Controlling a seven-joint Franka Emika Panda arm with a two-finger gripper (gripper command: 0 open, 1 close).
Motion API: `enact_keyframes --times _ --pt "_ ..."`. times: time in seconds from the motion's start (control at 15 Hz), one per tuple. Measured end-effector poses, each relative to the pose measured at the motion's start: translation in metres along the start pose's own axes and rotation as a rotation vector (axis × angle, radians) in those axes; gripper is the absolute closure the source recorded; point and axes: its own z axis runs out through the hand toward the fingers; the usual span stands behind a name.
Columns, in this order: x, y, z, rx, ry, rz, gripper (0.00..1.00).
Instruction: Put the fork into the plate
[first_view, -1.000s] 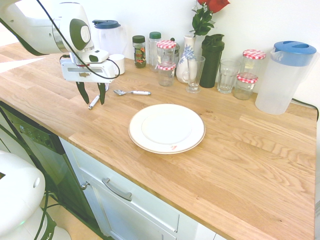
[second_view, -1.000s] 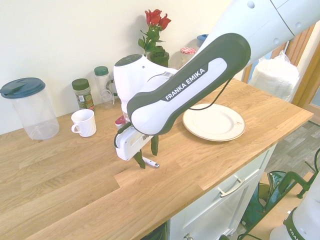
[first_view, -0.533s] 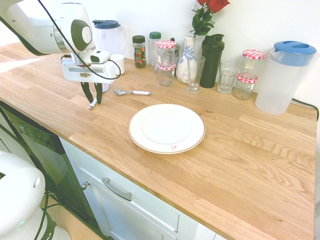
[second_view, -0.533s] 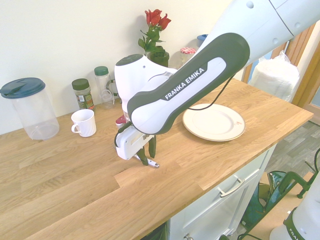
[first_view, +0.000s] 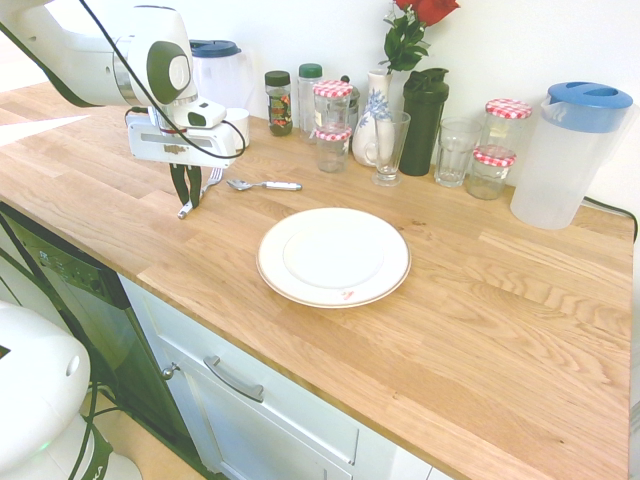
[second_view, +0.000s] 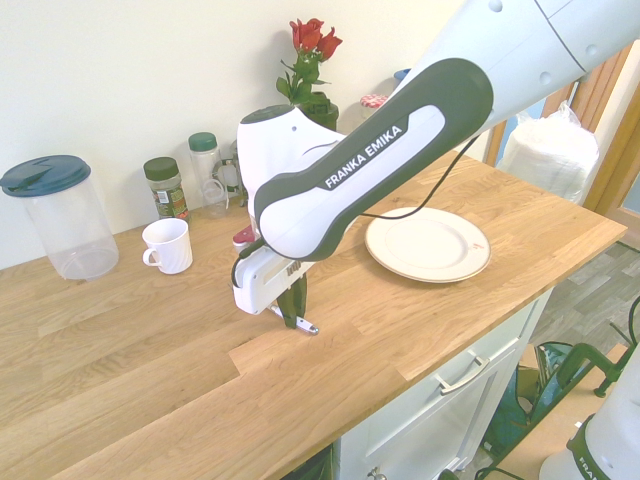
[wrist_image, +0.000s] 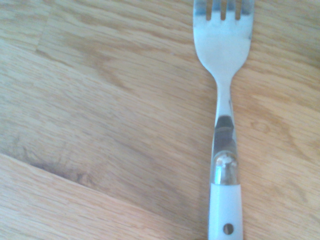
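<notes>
The fork (first_view: 207, 181) lies on the wooden counter left of the silver spoon (first_view: 262, 185). Its tines point toward the back wall. The wrist view shows the fork (wrist_image: 224, 100) close up, with a metal neck and a white handle end. My gripper (first_view: 188, 200) stands upright over the handle, fingers shut on the fork, which stays low at the counter surface. In the second exterior view the gripper (second_view: 293, 318) hides most of the fork (second_view: 308, 328). The white plate (first_view: 333, 256) with a thin brown rim line sits empty to the right, also seen as the plate (second_view: 427, 244).
Jars, glasses (first_view: 390, 147), a vase with a rose, a dark bottle and a blue-lidded pitcher (first_view: 570, 150) line the back wall. A white mug (second_view: 167, 245) and a lidded jug (second_view: 58, 215) stand behind the gripper. The counter's front edge is near.
The fingers, open around the fork's handle a second ago, have closed on it. The gripper has shifted slightly toward the back wall; the fork has barely moved.
</notes>
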Motion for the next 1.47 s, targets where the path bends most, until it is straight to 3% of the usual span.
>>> enact_keyframes --times 0.2,0.47,0.8,1.07,1.47 --pt "0.006 0.003 -0.009 0.025 0.020 0.005 1.00" --pt "-0.001 0.026 -0.061 0.092 0.086 0.016 1.00" --pt "0.039 0.132 -0.053 0.128 0.054 0.099 1.00" --pt "0.087 0.231 -0.034 0.224 0.004 0.168 1.00" --pt "0.109 0.281 -0.019 0.281 -0.031 0.217 1.00"
